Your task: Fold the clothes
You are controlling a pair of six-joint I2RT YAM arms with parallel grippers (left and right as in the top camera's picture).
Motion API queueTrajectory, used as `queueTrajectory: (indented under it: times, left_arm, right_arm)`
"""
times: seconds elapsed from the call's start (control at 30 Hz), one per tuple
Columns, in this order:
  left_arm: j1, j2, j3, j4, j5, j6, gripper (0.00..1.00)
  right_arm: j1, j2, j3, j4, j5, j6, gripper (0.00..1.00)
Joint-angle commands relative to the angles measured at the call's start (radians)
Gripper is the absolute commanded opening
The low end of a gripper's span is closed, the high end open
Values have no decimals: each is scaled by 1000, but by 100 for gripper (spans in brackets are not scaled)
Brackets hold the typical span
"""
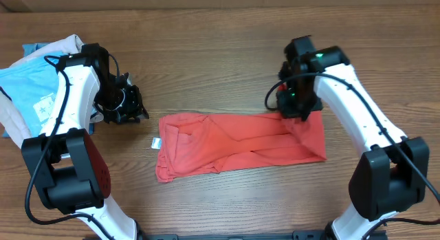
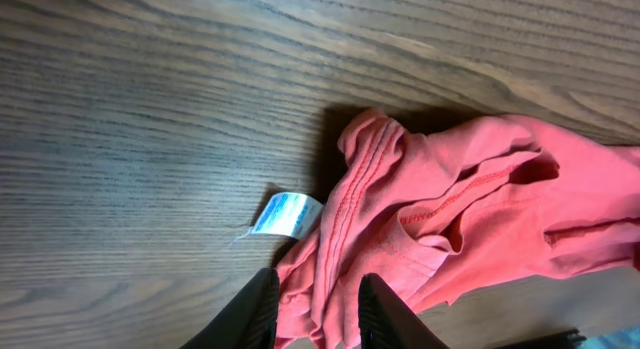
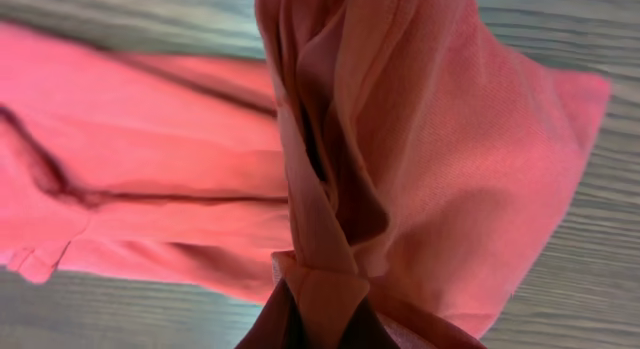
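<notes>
The coral T-shirt (image 1: 240, 147) lies as a long rumpled band on the surface (image 1: 220, 54), well right of the garment pile (image 1: 27, 89). It looks like light, limp cloth, likely to sag; hems and corners should hold best. The right fingers (image 3: 262, 331) are clamped on a bunched fold short of its end farthest from the pile; the left fingers (image 2: 255, 309) stand apart, empty, nearer the pile. Folds hide any chest lettering.

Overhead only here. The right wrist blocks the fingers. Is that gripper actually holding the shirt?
Observer: Yes. The right wrist view shows the right gripper shut on a bunched fold of the red shirt.
Operator: Left one holding anything?
Observer: No. The left gripper is open and empty; the shirt lies past it.
Operator: Tag?
Observer: The tag lies flat on the table beside the neckline, blue print up.
</notes>
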Motion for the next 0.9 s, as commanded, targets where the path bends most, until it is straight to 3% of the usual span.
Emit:
queueTrajectory:
  times: [0.0, 0.37, 0.87]
  left_arm:
    - [-6, -23, 18, -7, 14, 9, 30]
    - [-6, -23, 18, -8, 14, 9, 30]
    - [-6, -23, 18, -10, 14, 9, 30]
  right_arm:
    - [42, -4, -18, 5, -6, -4, 4]
    - [147, -3, -36, 5, -28, -2, 4]
    - [158, -3, -36, 26, -40, -3, 4]
